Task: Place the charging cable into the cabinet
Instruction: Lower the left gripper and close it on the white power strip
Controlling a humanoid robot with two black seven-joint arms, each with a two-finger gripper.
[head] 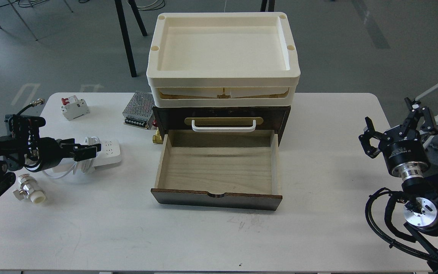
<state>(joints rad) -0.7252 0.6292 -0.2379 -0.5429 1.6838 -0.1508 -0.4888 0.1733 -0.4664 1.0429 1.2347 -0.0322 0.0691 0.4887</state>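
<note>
At the left of the frame the flat white rectangular power strip with its looped white cord, the charging cable [102, 152], lies on the white table [203, 236], its long axis running roughly left to right with a slight tilt, well to the left of the dark brown wooden cabinet [283, 114] whose light-wood drawer [219, 171] stands pulled out and empty at frame centre. The left gripper [87, 150] reaches in from the left edge and sits right at the strip's near-left end, over the cord loops; its dark fingers overlap the cable, but whether they are clenched on it or released cannot be told. The right gripper [371, 141], far off at the right edge, has its jaws spread and holds nothing. The left arm is plainly the nearer, and the drawer lies to the strip's right. Small white lettering on the right wrist's black collar is too fine to read; no other writing can be made out.
</note>
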